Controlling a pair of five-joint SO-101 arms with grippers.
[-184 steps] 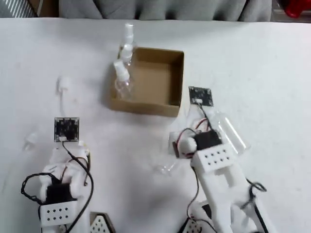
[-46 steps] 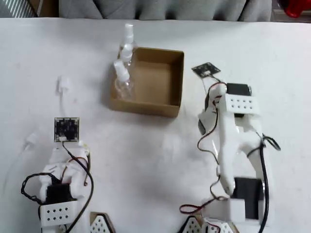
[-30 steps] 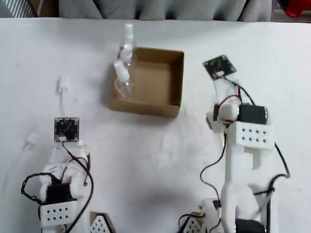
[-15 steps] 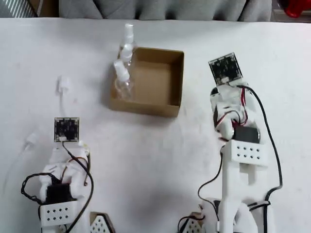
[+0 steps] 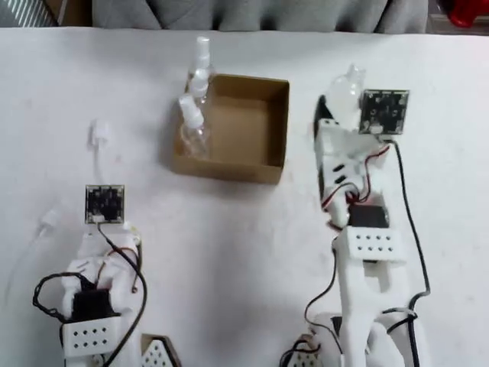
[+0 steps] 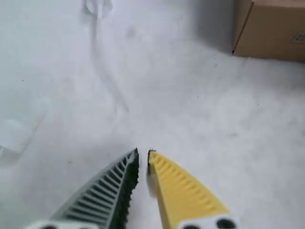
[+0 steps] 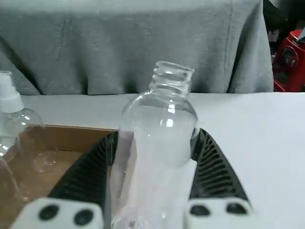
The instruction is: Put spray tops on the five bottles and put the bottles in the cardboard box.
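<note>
I am keeping the right tool [image 7: 155,138] clenched on an uncapped bottle [image 7: 159,114], which I have just lifted off the desk and swung to the right of the box [image 5: 229,168], neck up. The left tool [image 6: 143,160] is resting pinched shut and empty, left of the box. A loose spray top [image 5: 100,134] is lying further left. I judge this bottle is needing that top before boxing.

One cardboard box [image 5: 229,168], three capped bottles [image 5: 192,136], one uncapped bottle [image 7: 159,124], two loose spray tops [image 5: 99,134], two arms [image 5: 368,252].
</note>
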